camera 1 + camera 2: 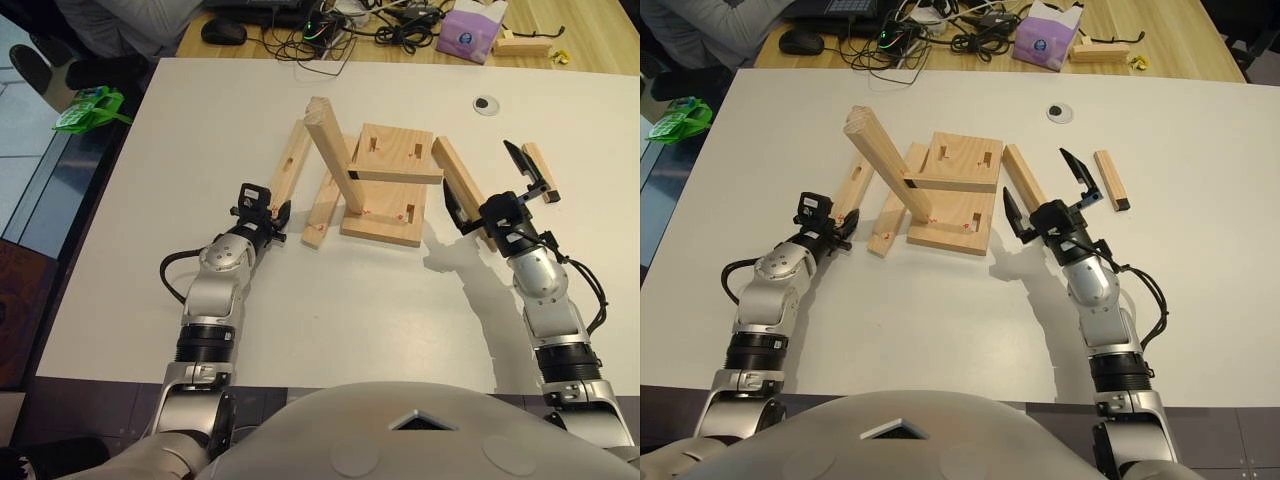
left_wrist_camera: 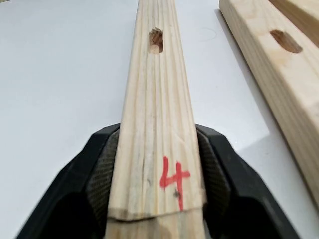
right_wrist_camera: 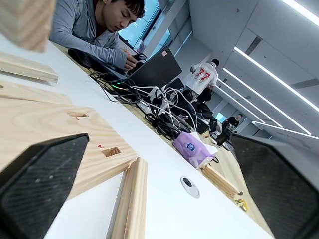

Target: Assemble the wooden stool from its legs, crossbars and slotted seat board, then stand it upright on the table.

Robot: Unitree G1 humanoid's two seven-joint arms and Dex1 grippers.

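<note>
**Left eye view:** The seat board lies flat in the middle of the desk with its slots facing up, probably so legs can be pushed in from above. A standing leg is plugged in at the board's near-left corner. It leans far and left, so it looks only partly seated. A crossbar sticks out from it above the board. The left jaws are closed on the near end of a numbered leg that lies flat on the desk left of the board. Holding it by the end leaves the rest of its length free to swing toward a slot. A spare leg lies between that leg and the board.

**Right eye view:** The right jaws hang wide open and hold nothing, just right of the board. One finger is near the right-hand leg, which lies beside the board's edge. A short bar lies farther right, apart from it. The open stance suggests a pickup is being lined up.

**Left wrist view:** Both pads press the sides of the numbered leg, just behind a red mark on its face. The peg hole stays uncovered farther along. The spare leg runs alongside.

**Right wrist view:** The two pads stand well apart with nothing between them. Beyond them are the board's slotted corner and the right-hand leg, which lies flat on the desk.
</note>
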